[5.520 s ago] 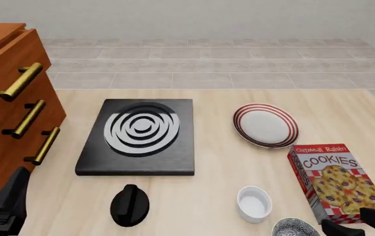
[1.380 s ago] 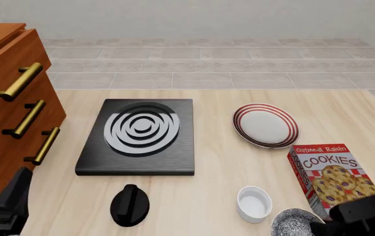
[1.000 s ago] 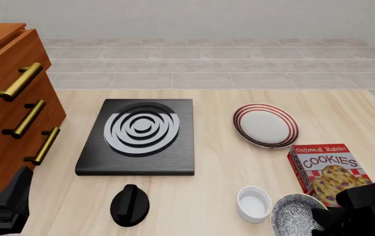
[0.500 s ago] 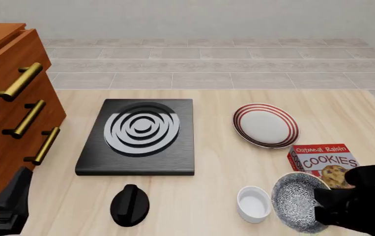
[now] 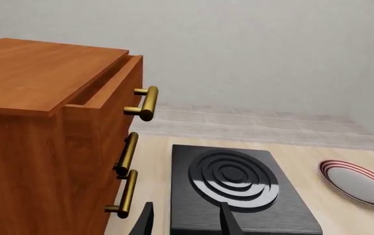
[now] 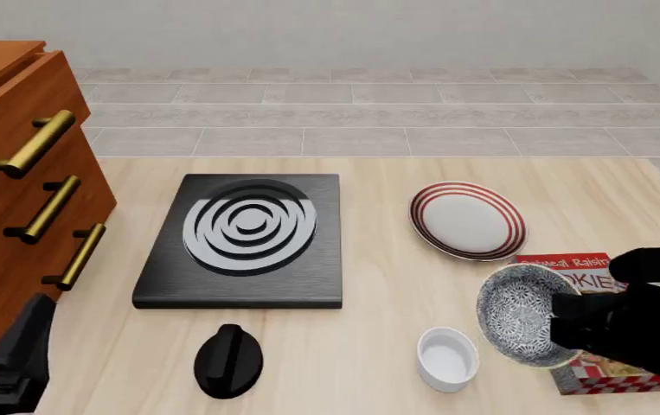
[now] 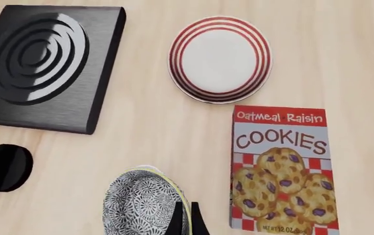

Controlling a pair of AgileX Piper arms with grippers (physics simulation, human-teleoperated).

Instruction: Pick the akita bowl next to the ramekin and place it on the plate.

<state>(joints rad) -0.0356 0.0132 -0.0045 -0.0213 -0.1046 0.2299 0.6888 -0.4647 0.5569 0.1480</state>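
The right gripper (image 6: pixel 563 324) has its jaws clamped on the rim of the akita bowl (image 6: pixel 522 315), which is lifted off the table (image 6: pixel 387 277) and tipped on edge, so its speckled grey-and-white inside faces the fixed camera and its dark outside faces the arm. In the front view the bowl hangs above the near right part of the table, just to the right of the ramekin (image 6: pixel 446 357) and partly in front of the cookie box (image 6: pixel 589 322). The relation that matters next is this: the plate (image 6: pixel 467 220) lies farther out on the table from the held bowl and a little to the left, near but not touching, with bare wood between them. The right wrist view agrees, showing the bowl's rim pinched between the thin dark jaw tips and the plate straight ahead along the fingers. The right arm is much the nearer; the left gripper (image 5: pixel 185 221) rests far off beside the wooden drawer cabinet (image 6: pixel 18 199), its jaws apart and holding nothing. The plate is a wide, shallow white disc with concentric red stripes on its rim. The ramekin is small, plain white and straight-sided. The bowl is round and wider than the ramekin, with a fine patterned glaze. Also on the pale wood-grain table are a square black stove (image 6: pixel 244 239) with white rings and a solid black rounded object (image 6: pixel 228 360) with a ridge. Before release, the bowl likely needs levelling so it sits upright on the plate.
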